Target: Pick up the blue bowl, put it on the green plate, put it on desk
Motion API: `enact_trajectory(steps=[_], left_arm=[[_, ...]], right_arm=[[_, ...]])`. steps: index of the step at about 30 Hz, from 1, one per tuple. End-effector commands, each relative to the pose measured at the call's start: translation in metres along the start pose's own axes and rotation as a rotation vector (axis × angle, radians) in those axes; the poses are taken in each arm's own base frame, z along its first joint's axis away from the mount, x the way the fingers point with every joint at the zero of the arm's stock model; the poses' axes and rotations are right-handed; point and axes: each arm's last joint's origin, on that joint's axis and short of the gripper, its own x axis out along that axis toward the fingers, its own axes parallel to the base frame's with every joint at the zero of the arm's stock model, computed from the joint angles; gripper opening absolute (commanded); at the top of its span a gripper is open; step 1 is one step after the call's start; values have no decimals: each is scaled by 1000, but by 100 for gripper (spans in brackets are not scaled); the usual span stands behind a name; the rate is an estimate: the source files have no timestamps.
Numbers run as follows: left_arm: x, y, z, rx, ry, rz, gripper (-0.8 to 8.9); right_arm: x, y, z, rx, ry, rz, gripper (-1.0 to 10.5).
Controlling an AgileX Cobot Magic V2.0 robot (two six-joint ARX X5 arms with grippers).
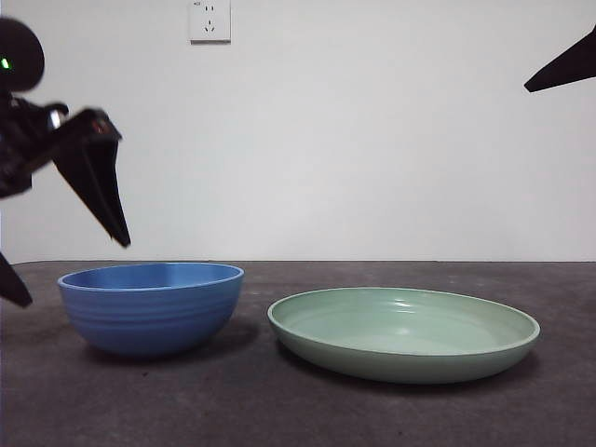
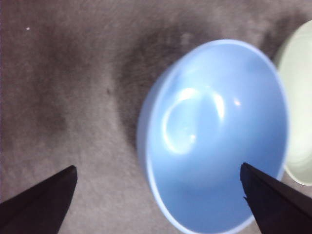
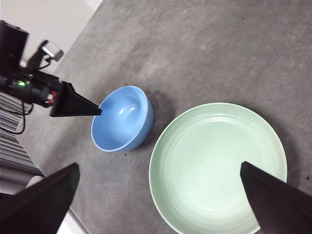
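Observation:
The blue bowl (image 1: pixel 149 307) stands upright on the desk (image 1: pixel 279 410), left of the green plate (image 1: pixel 405 331), with a small gap between them. My left gripper (image 1: pixel 76 272) hovers open just above the bowl's left rim, holding nothing. The left wrist view looks down into the bowl (image 2: pixel 214 136), one jaw over its inside and the other over bare desk, and the left gripper (image 2: pixel 158 166) straddles the rim. My right gripper (image 3: pixel 160 165) is open and high above the empty plate (image 3: pixel 217 165). It shows in the front view only as a black tip (image 1: pixel 563 65).
A white wall with a power socket (image 1: pixel 209 20) stands behind the desk. In the right wrist view the left arm (image 3: pixel 29 83) reaches in beside the bowl (image 3: pixel 119 119), near the desk's edge (image 3: pixel 53 170).

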Motion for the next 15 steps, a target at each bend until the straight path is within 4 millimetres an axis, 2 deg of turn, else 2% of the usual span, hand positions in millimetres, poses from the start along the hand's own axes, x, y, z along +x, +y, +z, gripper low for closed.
enact_trajectory(steps=[1, 6, 7, 11, 15], left_arm=[[9, 4, 7, 10, 2, 5, 524], [22, 9, 11, 0, 21, 8, 518], [24, 10, 11, 0, 20, 8, 485], [24, 10, 13, 12, -1, 4, 252], [24, 10, 13, 11, 1, 5, 103]], right_arm=[[-1, 3, 5, -11, -9, 10, 553], [-1, 3, 5, -3, -9, 10, 553], [-1, 3, 5, 0, -9, 10, 553], [-1, 3, 5, 2, -9, 10, 553], [0, 3, 5, 1, -7, 12, 553]])
